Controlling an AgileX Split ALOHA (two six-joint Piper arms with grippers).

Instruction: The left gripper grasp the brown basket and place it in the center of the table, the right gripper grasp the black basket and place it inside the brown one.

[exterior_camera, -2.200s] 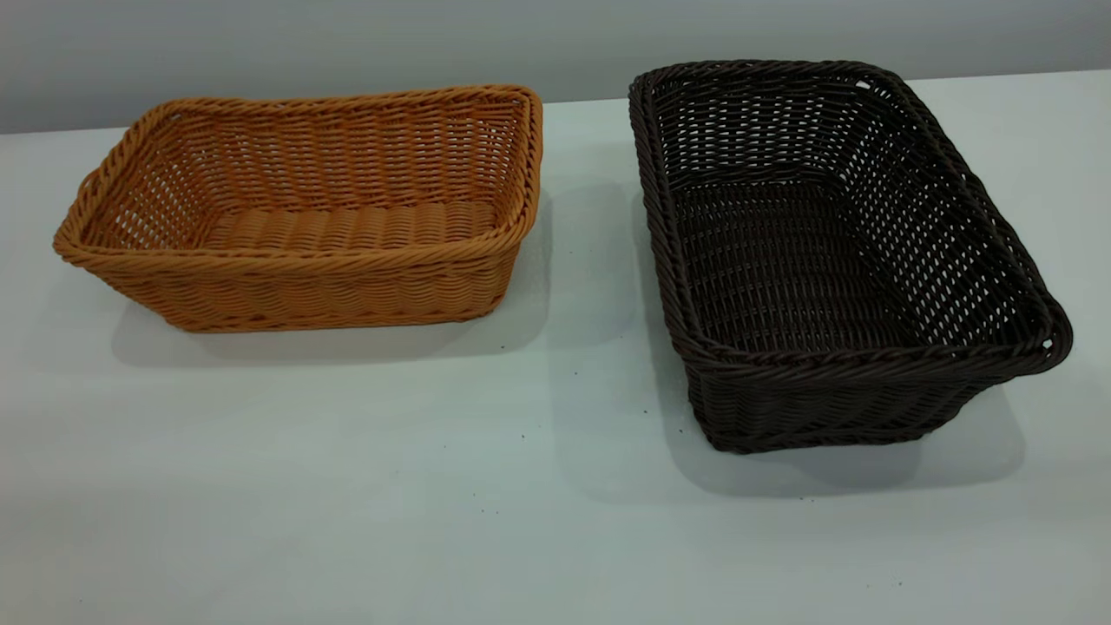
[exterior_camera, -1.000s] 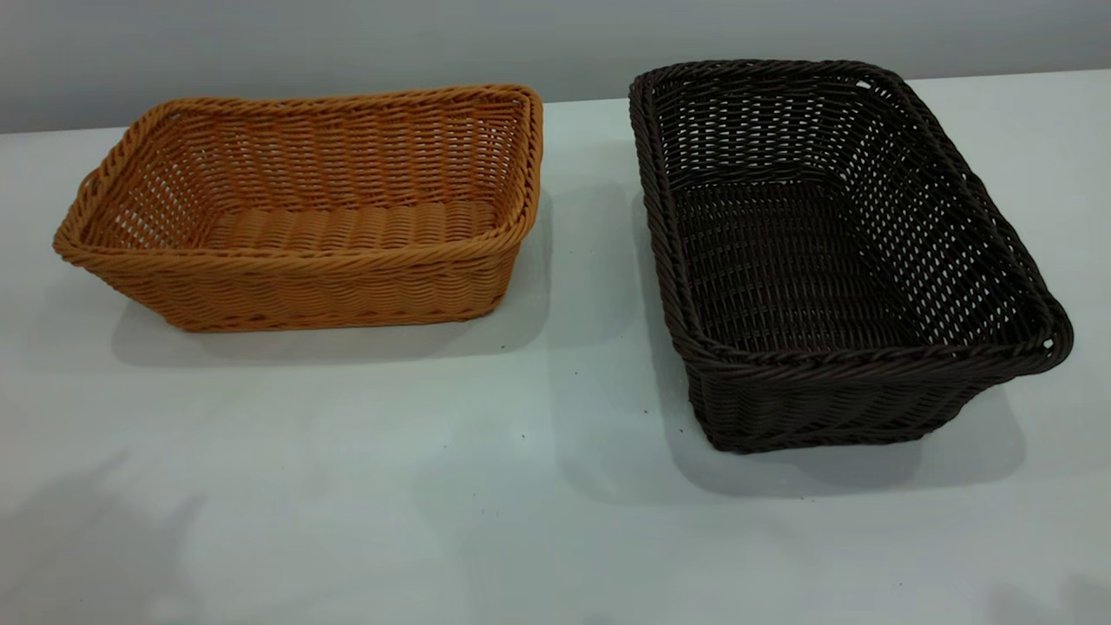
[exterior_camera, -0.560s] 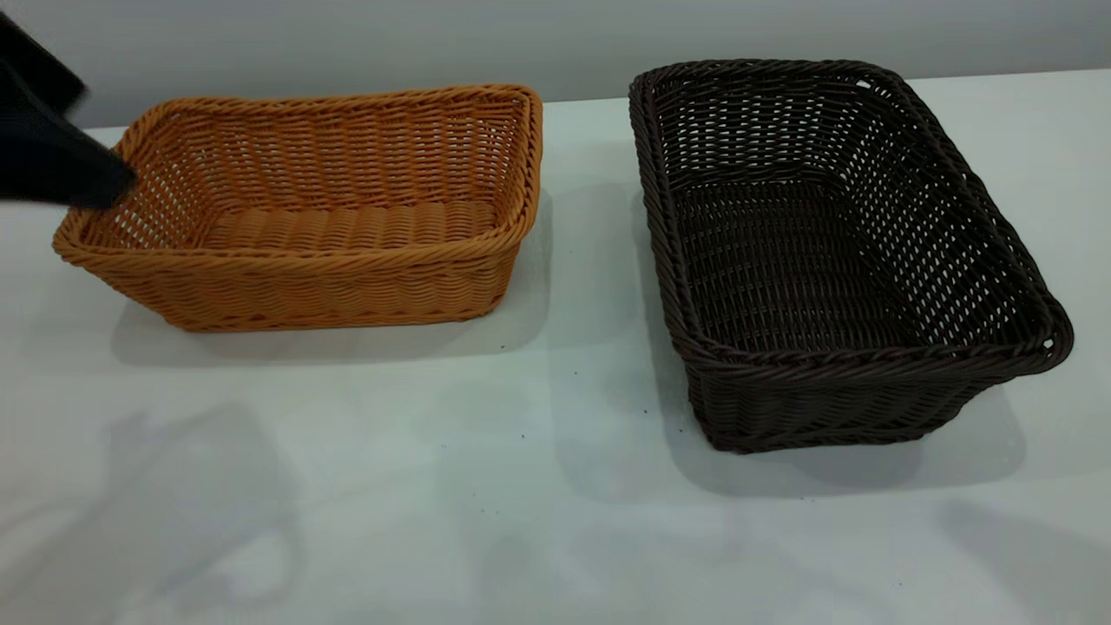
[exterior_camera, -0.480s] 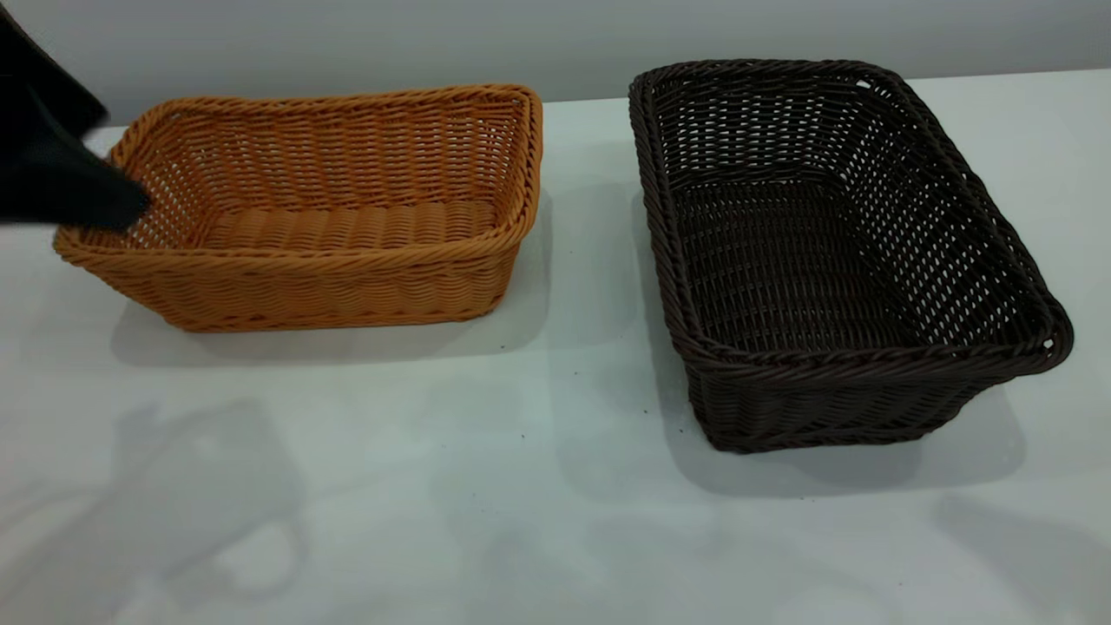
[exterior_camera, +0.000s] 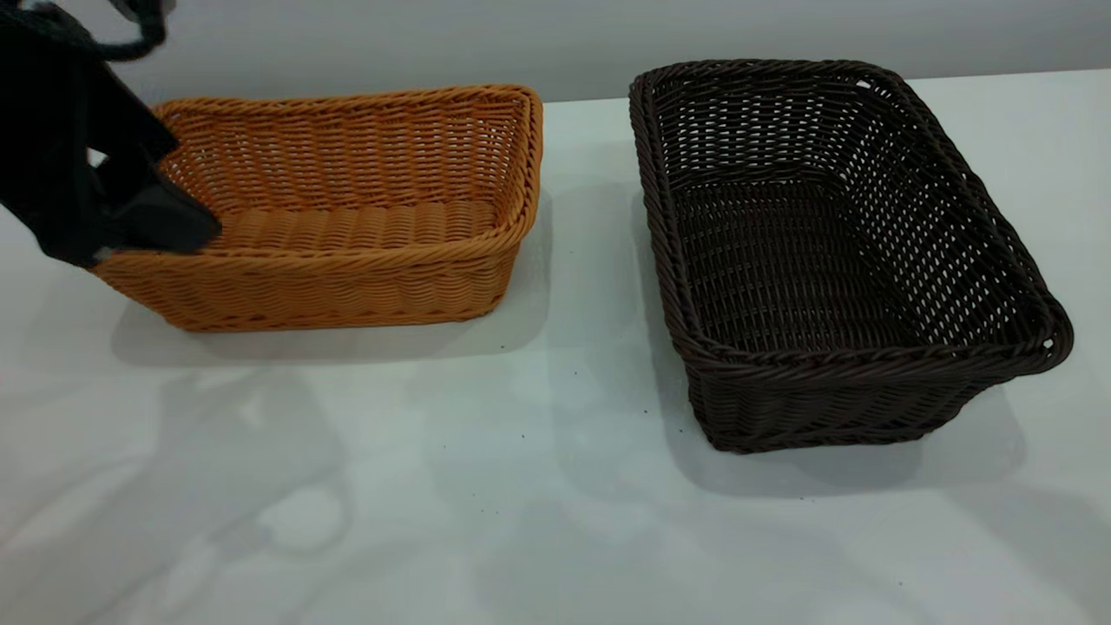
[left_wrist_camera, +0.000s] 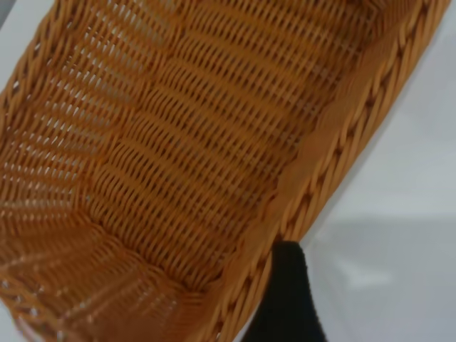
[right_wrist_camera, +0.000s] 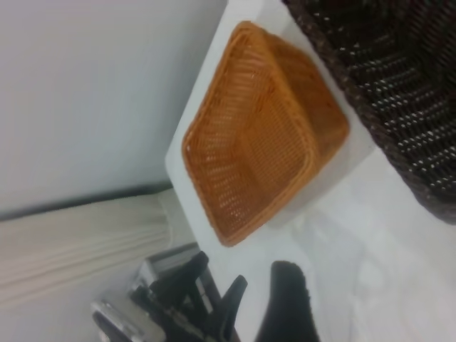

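Your left gripper is spread wide at the left end of the brown basket, right by the corner. One finger sits just outside the braided rim. It is not pinching anything yet.

Watch out. If the fingers close on too little of the rim, I think the basket could slip out or tip when you lift it. The sides lean outward, so a finger could slide up and off. A push from the side could also scoot the basket along the smooth white table.

Both baskets are woven wicker, bumpy, with lots of little holes. The brown one is orange-tan, on the left. The black basket sits well apart, on the right. Your right gripper hangs back, away from both baskets.
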